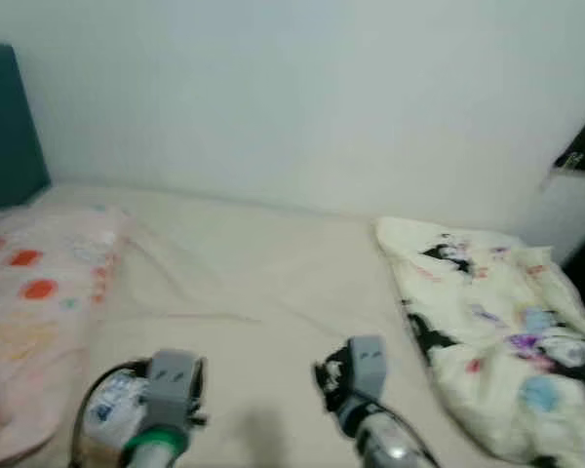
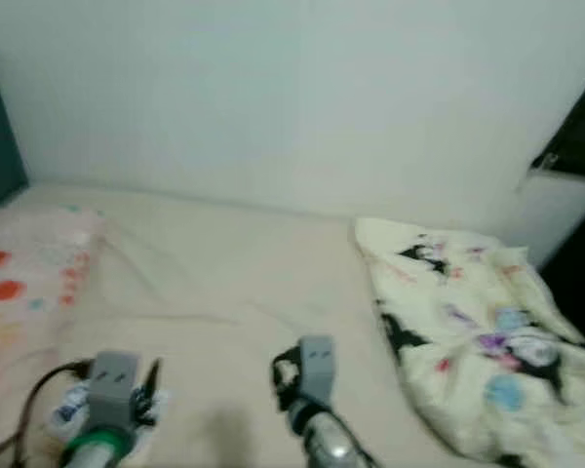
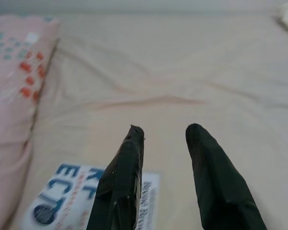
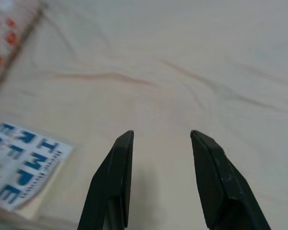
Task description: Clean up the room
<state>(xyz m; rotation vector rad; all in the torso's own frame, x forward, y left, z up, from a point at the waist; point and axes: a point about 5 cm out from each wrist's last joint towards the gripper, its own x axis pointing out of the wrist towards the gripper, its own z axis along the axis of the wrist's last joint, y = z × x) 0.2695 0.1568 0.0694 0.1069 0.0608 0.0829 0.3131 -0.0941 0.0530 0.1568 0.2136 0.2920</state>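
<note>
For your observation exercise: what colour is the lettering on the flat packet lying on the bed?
Blue lettering on the white packet, clearest in the right wrist view.

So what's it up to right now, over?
Left gripper open, low over the printed packet on the bed sheet. Right gripper open beside it, holding nothing. Pillow left, crumpled patterned blanket right. Nothing blocking.

Two silver arms end in grey boxy wrist blocks, the left arm [image 1: 161, 429] green-ringed with a looping black cable, each gripper bearing two tapered black fingers [image 3: 120, 182].
</note>
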